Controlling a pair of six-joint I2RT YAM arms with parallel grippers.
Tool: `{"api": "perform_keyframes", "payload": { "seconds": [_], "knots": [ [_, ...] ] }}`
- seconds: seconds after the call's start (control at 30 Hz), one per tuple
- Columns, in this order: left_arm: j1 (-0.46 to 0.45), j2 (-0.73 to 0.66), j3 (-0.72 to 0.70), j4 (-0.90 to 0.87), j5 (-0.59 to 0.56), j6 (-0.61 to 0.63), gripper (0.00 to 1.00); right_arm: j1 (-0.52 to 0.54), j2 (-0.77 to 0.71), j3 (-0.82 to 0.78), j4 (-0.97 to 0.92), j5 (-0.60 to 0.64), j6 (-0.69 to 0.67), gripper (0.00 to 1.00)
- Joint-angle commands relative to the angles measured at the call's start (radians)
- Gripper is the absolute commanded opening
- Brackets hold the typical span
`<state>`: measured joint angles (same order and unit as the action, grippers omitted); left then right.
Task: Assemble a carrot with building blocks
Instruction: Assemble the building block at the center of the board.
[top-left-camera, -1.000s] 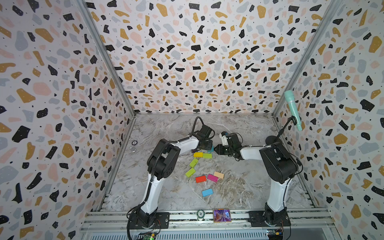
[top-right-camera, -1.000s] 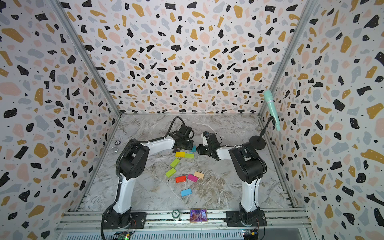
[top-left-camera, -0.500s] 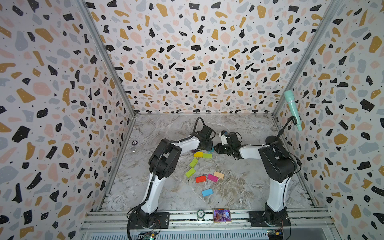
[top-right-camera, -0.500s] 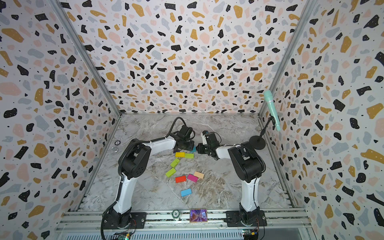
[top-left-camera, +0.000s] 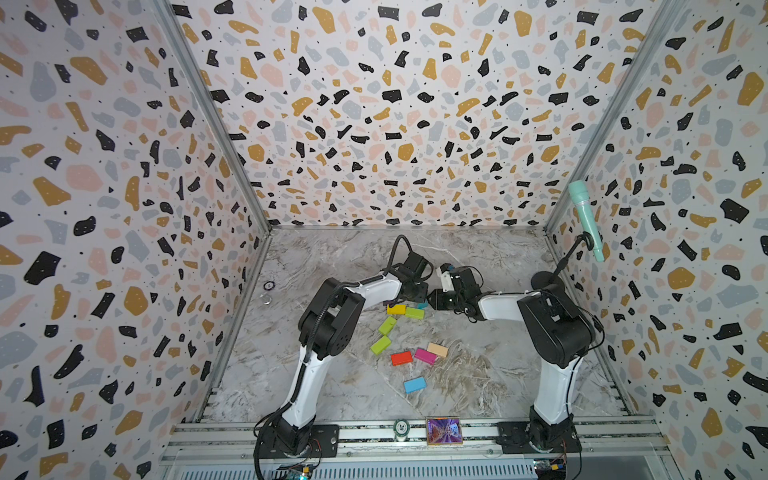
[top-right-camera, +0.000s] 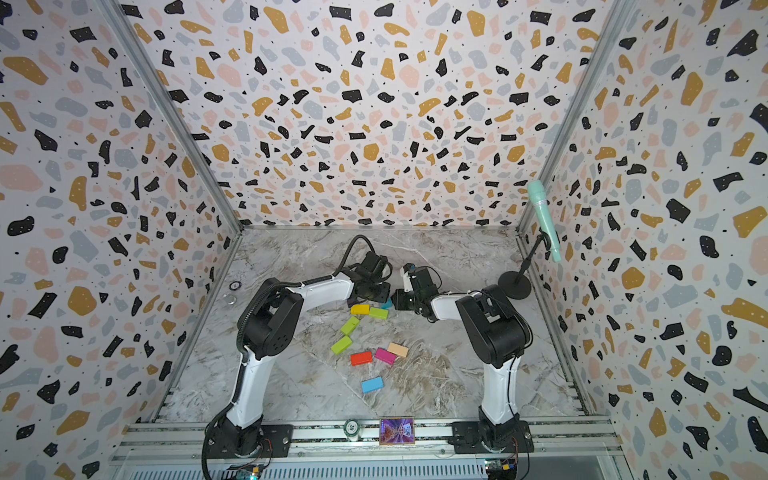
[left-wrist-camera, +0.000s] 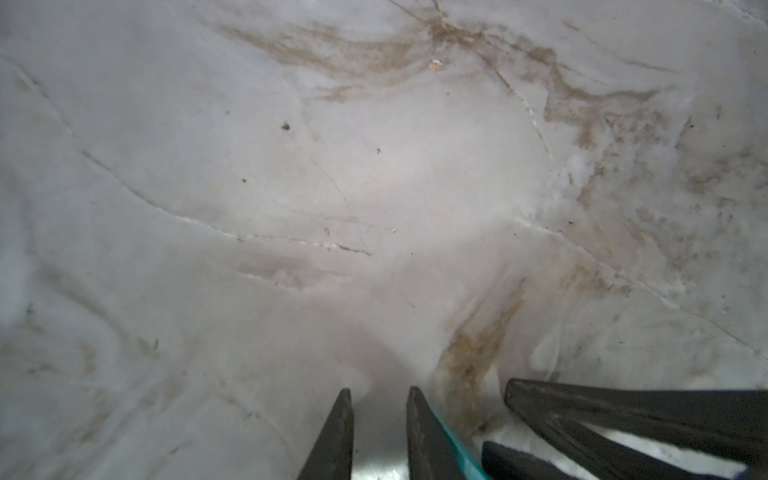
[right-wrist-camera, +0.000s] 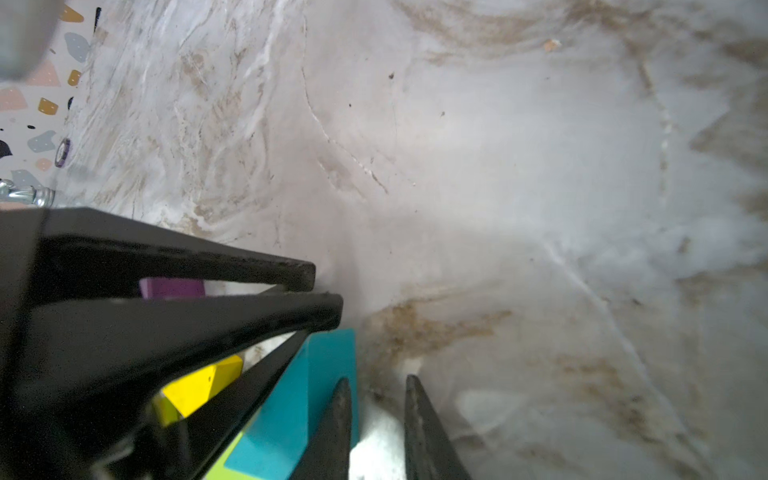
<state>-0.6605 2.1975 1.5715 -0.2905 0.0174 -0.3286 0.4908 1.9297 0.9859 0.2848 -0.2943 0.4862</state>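
The carrot's wide end lies at mid-floor: a yellow block (top-left-camera: 396, 309) beside a lime green block (top-left-camera: 414, 312). A teal triangle (right-wrist-camera: 299, 407) and a purple block (right-wrist-camera: 172, 288) sit just behind them. My left gripper (left-wrist-camera: 380, 399) and right gripper (right-wrist-camera: 378, 395) meet tip to tip over the teal triangle (top-left-camera: 422, 305). Each has its fingers nearly together with nothing between them. The teal triangle touches a finger of each. The other building blocks lie loose nearer the front: two lime green (top-left-camera: 387, 325) (top-left-camera: 380, 345), red (top-left-camera: 401, 358), magenta (top-left-camera: 425, 355), tan (top-left-camera: 437, 349) and light blue (top-left-camera: 414, 385).
A mint microphone on a black stand (top-left-camera: 547, 281) stands at the back right. Two small rings (top-left-camera: 269, 285) lie by the left wall. A token (top-left-camera: 401, 427) and a picture card (top-left-camera: 444, 431) rest on the front rail. Patterned walls close in three sides.
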Motion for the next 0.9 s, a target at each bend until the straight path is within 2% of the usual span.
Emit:
{"api": "perform_keyframes", "payload": {
  "seconds": [0.0,0.2,0.4,0.5,0.57,0.63,0.7,0.87],
  "knots": [
    [-0.009,-0.010,-0.011,-0.012,0.000,0.002,0.24,0.008,-0.043,-0.019,-0.038,0.011,0.005,0.25],
    [-0.010,-0.018,-0.010,0.001,-0.022,0.000,0.24,0.004,-0.056,-0.027,-0.030,0.026,0.010,0.25],
    [-0.008,-0.066,0.029,0.030,-0.089,0.002,0.24,0.008,-0.163,-0.076,-0.013,0.045,0.023,0.26],
    [-0.001,-0.108,0.048,0.050,-0.129,-0.010,0.25,0.027,-0.224,-0.104,-0.031,0.066,0.025,0.30],
    [0.011,-0.152,0.040,0.070,-0.149,-0.024,0.26,0.059,-0.265,-0.121,-0.053,0.102,0.026,0.36],
    [0.039,-0.213,-0.005,0.101,-0.158,-0.061,0.26,0.110,-0.299,-0.142,-0.084,0.171,0.026,0.48],
    [0.080,-0.282,-0.084,0.154,-0.138,-0.113,0.27,0.168,-0.316,-0.157,-0.110,0.242,0.028,0.55],
    [0.184,-0.441,-0.297,0.226,-0.063,-0.192,0.28,0.304,-0.298,-0.172,-0.172,0.426,0.059,0.59]
  ]
}}
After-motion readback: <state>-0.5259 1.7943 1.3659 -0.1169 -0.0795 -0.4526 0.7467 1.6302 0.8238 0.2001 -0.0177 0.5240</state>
